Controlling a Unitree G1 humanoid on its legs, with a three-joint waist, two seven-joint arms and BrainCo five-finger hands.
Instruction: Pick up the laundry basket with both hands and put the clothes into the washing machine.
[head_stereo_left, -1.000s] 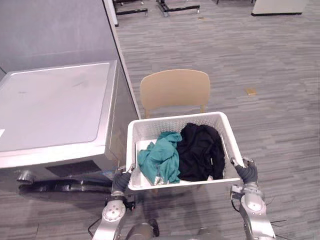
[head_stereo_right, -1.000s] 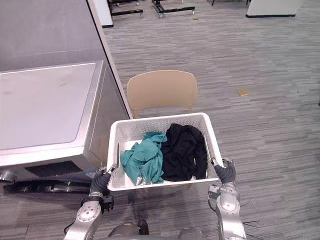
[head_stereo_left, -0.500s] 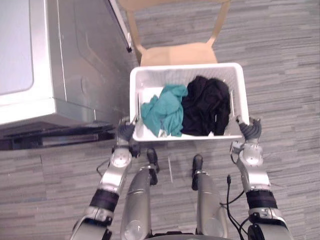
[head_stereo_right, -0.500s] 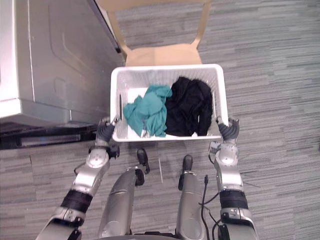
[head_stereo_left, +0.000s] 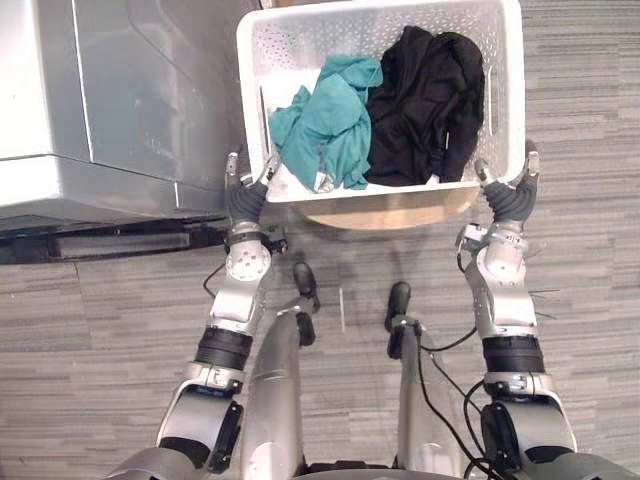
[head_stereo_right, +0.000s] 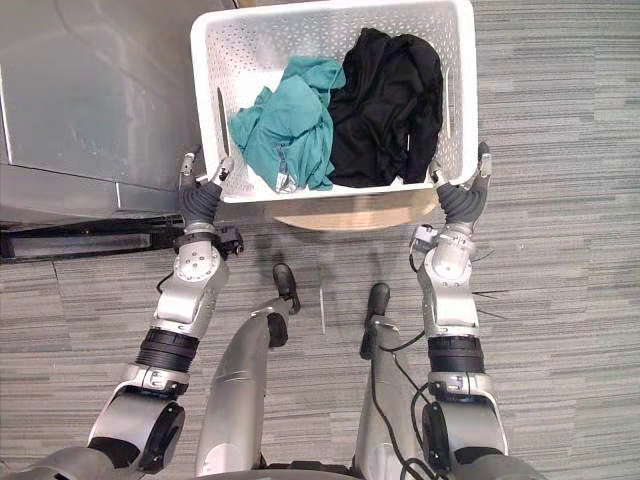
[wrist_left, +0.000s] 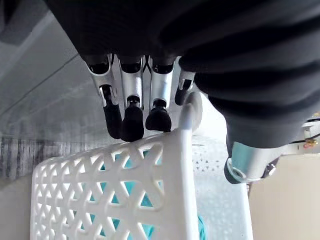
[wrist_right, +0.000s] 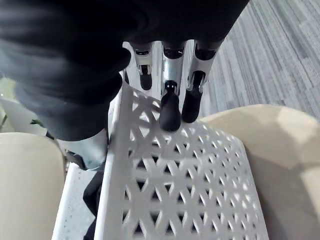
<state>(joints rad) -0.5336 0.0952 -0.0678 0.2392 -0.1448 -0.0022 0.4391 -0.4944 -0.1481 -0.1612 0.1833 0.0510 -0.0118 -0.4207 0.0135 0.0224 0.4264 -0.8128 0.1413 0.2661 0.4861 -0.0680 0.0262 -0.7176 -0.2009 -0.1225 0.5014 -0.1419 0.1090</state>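
The white lattice laundry basket (head_stereo_left: 400, 190) rests on a tan chair seat (head_stereo_left: 390, 212) in front of me. Inside it lie a teal garment (head_stereo_left: 325, 125) and a black garment (head_stereo_left: 430, 90). My left hand (head_stereo_left: 243, 200) is at the basket's near left corner, and my right hand (head_stereo_left: 510, 198) at its near right corner. Both hands are open. In the left wrist view the straight fingers (wrist_left: 132, 115) lie along the outside of the basket wall (wrist_left: 100, 190), with the thumb across the rim. The right wrist view shows the same, its fingers (wrist_right: 170, 107) against the wall (wrist_right: 175, 190).
The grey washing machine (head_stereo_left: 100, 100) stands close on the left, its side next to the basket's left wall. Grey striped floor (head_stereo_left: 580, 330) spreads to the right and around the chair.
The camera has tilted down. Both hands, curled on the basket's near corners before, now have straight fingers. The basket sits on the chair seat.
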